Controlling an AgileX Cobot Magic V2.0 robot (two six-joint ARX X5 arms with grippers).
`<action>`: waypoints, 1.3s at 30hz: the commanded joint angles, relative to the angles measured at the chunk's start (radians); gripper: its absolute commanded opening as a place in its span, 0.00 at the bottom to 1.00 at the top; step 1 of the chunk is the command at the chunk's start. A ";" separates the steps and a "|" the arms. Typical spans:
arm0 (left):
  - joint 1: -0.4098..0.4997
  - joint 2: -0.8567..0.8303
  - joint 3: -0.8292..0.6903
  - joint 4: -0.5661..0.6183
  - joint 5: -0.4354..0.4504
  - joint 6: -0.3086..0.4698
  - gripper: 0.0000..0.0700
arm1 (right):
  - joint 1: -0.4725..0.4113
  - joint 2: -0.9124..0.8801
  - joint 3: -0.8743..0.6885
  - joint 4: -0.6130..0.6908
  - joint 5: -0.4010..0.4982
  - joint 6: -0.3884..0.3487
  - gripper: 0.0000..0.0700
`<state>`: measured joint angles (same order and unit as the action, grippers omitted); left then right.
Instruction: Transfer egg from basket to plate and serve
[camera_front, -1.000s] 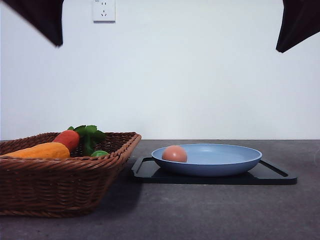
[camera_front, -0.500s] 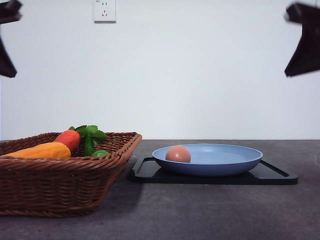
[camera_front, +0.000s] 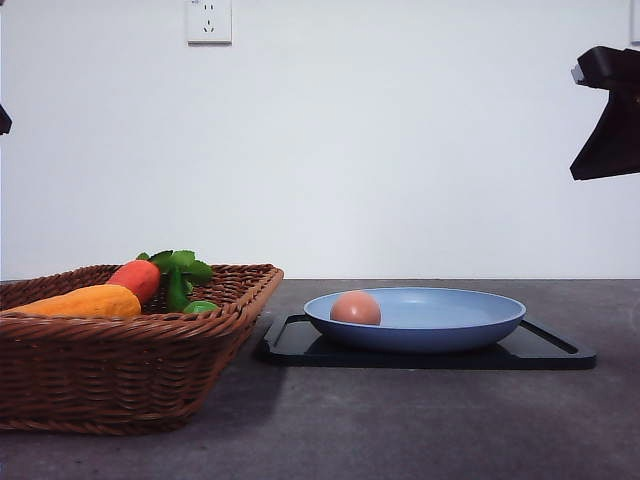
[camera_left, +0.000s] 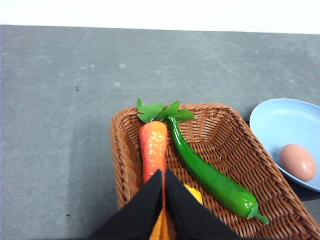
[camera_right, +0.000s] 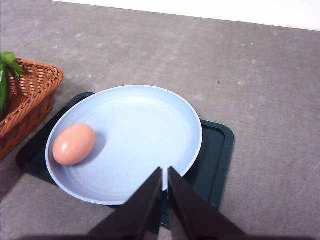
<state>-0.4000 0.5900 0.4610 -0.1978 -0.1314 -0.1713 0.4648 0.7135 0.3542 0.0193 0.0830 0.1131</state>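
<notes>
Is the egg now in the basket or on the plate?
On the plate. The egg lies inside the blue plate, near its rim on the basket side; no gripper touches it.

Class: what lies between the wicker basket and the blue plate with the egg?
Between the basket and the plate lie bare dark tabletop and the black tray's rim, seen in the front view.

Left arm (camera_front: 4, 120) now sits almost out of the front view at the left edge, lower than a second ago. Right arm (camera_front: 610, 115) hangs lower on the right. Egg (camera_front: 355, 307) lies slightly further right in the plate (camera_front: 470, 312).
</notes>
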 joint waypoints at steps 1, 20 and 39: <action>-0.004 0.004 0.013 0.011 0.000 -0.002 0.00 | 0.005 0.003 0.006 0.011 0.004 0.017 0.00; 0.233 -0.535 -0.137 -0.070 0.001 0.083 0.00 | 0.005 0.003 0.006 0.011 0.004 0.017 0.00; 0.334 -0.587 -0.426 -0.063 0.001 0.043 0.00 | 0.005 0.003 0.006 0.011 0.004 0.017 0.00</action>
<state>-0.0676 0.0043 0.0579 -0.2499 -0.1309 -0.1193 0.4644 0.7135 0.3542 0.0195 0.0828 0.1131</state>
